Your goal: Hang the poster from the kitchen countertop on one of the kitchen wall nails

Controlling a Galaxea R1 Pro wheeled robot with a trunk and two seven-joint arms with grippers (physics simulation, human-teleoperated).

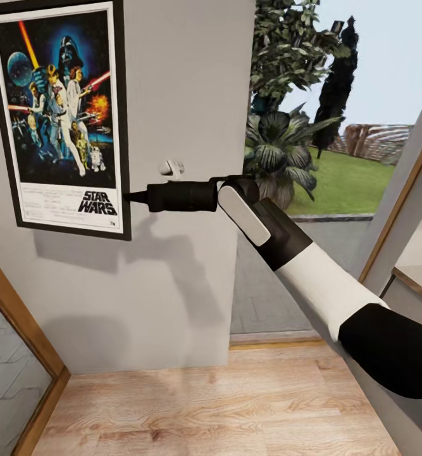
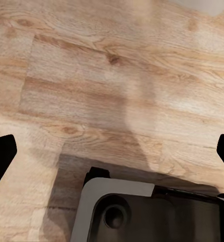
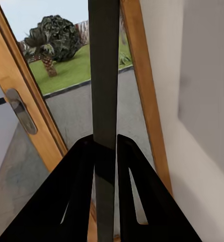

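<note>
Right gripper fingers [image 3: 81, 196]: two black fingers pressed against the two faces of the poster's thin edge, pinching it between them.
Right gripper [image 1: 130, 197]: in the head view, its tip meets the poster's right edge low down, beside the "STAR WARS" lettering; black wrist and white forearm run back toward the lower right.
Poster [image 1: 62, 114]: upright and held a little off the grey wall [image 1: 185, 95], black frame, white inner border, dark blue artwork; seen edge-on as a dark vertical strip [image 3: 104, 75] in the right wrist view.
White wall fitting [image 1: 171, 168]: small, on the wall just above the right wrist, right of the poster; what it is cannot be told.
Left gripper fingers [image 2: 1, 156]: black tips at opposite edges of the left wrist view, spread wide apart, nothing between them.
Wooden floor [image 2: 112, 75]: light planks beneath the left gripper; also below the wall [image 1: 223, 405].
Door frame [image 3: 21, 101]: wooden, with a metal handle, beyond the poster's edge.
Garden [image 1: 343, 183]: grass and plants, right of the wall.
</note>
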